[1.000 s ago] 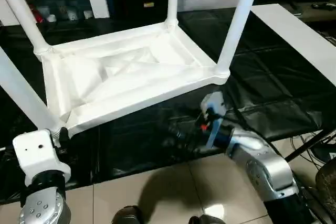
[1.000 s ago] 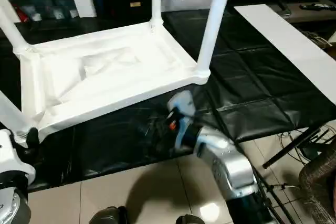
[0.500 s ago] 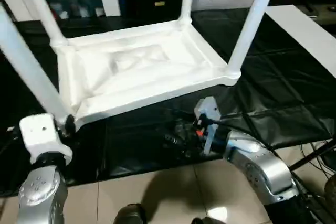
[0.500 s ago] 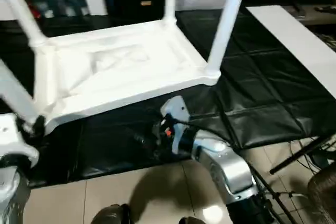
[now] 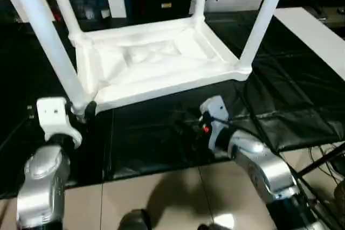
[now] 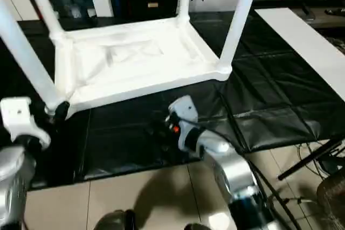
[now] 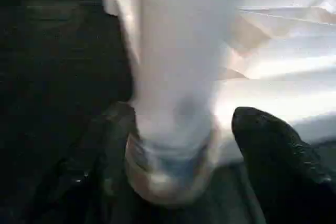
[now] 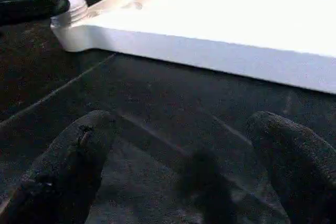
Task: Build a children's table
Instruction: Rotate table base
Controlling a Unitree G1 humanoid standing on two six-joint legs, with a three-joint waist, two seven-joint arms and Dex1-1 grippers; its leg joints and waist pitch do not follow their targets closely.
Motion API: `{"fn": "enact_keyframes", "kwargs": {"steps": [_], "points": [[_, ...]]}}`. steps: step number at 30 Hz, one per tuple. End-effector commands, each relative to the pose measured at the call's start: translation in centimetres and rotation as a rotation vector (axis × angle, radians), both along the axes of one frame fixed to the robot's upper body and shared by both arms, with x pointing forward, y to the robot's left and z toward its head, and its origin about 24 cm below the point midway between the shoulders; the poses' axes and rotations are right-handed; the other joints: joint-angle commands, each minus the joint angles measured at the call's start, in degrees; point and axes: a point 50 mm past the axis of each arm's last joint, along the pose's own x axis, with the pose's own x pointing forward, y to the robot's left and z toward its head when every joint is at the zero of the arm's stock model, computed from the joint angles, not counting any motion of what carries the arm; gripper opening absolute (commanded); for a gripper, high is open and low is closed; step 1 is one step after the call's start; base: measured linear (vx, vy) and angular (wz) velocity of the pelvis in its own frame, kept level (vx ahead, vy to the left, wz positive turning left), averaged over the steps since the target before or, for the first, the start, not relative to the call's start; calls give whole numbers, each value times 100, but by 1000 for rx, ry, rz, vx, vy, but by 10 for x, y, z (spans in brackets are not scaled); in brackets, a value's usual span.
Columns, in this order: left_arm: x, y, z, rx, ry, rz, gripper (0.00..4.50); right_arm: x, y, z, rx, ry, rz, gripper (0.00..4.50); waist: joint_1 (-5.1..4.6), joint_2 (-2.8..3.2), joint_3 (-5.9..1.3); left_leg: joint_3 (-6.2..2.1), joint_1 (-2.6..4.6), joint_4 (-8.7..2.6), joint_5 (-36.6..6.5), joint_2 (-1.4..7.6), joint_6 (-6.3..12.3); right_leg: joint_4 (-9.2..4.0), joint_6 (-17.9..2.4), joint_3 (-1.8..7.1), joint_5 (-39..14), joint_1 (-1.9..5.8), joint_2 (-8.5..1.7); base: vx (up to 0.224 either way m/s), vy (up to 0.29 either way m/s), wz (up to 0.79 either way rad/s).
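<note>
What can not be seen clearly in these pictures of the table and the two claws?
- Leg tops: cut off by the upper edge in both eye views.
- Left claw grip: its fingers flank the blurred leg base; contact cannot be told.
- Right claw in the eye views: hidden behind its white wrist camera.
- Table top face: turned down onto the black mat.

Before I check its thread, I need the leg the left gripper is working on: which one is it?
On the black mat lies the upturned white tabletop, four legs rising. Take the near corner by the robot's left arm: that leg alone has the left gripper straddling its base, black fingers on either side.
</note>
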Motion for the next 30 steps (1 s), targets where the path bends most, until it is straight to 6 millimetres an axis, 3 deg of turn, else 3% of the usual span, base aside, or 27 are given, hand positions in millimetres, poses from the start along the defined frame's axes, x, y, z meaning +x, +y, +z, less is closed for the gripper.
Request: {"fn": "enact_keyframes", "kwargs": {"steps": [1,2,3,9,12,15,16,18,19,21,22,24,25,26,29,30], "points": [[3,6,-1,-31,-6,-1,376,1,-1,2,4,-14,0,450,-46,72,-339,-176,190,-479,-2183,301,-357,-461,-710,277,-1319,60,-365,0,0,0],[3,6,0,-35,-11,-13,382,1,0,3,9,-16,3,450,-56,73,-347,-170,194,-469,-2152,298,-338,-446,-754,283,-1214,55,-361,0,0,0],[4,6,0,-37,-15,-21,387,1,0,3,13,-20,7,450,-85,80,-369,-176,156,-466,-1979,301,-306,-410,-838,276,-936,103,-366,0,0,0],[6,3,0,-58,-35,-63,434,0,1,5,29,-29,27,450,-88,70,-403,-127,165,-396,-1413,295,-39,-337,-1121,268,-143,141,-356,0,0,0],[13,-2,-1,-65,-36,-124,447,1,1,4,23,-30,24,450,-73,64,-396,-116,177,-398,-1387,298,21,-343,-1166,268,-229,135,-353,0,0,0],[21,-4,2,-83,-41,-179,447,5,-1,1,-10,-17,-6,450,-63,78,-391,-111,237,-417,-1731,299,-133,-375,-1147,276,-705,95,-358,0,0,0],[24,-6,3,-98,-47,-203,447,7,-2,-1,-29,-13,-24,450,-69,72,-381,-118,222,-431,-1787,305,-169,-379,-1145,277,-790,111,-371,0,0,0],[23,-24,10,-154,-77,-397,447,19,-9,-7,-104,-12,-130,450,-71,83,-383,-135,231,-444,-1889,309,-301,-377,-1126,276,-981,96,-383,0,0,0],[20,-37,12,-175,-72,-542,447,28,-14,-11,-129,3,-206,450,-55,74,-397,-104,275,-434,-1943,306,-420,-395,-1192,287,-1102,46,-387,0,0,0],[17,-44,12,-184,-64,-624,447,32,-16,-13,-137,16,-247,450,-41,93,-397,-100,272,-445,-2002,305,-459,-381,-1200,300,-1113,43,-378,0,0,0],[16,-50,11,-186,-46,-689,447,37,-18,-16,-146,25,-271,450,-37,64,-401,-94,270,-443,-1975,310,-451,-376,-1177,303,-1025,49,-366,0,0,0],[15,-59,11,-188,-31,-770,447,45,-19,-22,-197,30,-284,450,-46,71,-414,-99,216,-446,-1805,285,-446,-332,-1162,301,-816,93,-372,0,0,0],[15,-65,11,-194,-26,-809,447,49,-19,-26,-224,35,-293,450,-62,20,-422,-79,205,-428,-1709,276,-411,-326,-1161,311,-713,106,-372,0,0,0],[15,-69,12,-203,-23,-839,447,53,-19,-28,-242,43,-302,450,-64,30,-437,-85,197,-415,-1621,271,-390,-298,-1196,312,-636,125,-388,0,0,0],[12,-81,13,-225,-21,-912,447,60,-18,-29,-258,43,-320,450,-94,14,-454,-52,161,-364,-1241,259,-202,-270,-1305,314,-297,164,-392,0,0,0],[-1,-96,14,-262,-5,-1024,447,65,-16,-28,-260,34,-336,450,-102,-30,-459,-39,169,-354,-1163,267,-113,-272,-1315,315,-251,167,-378,0,0,0]]}}
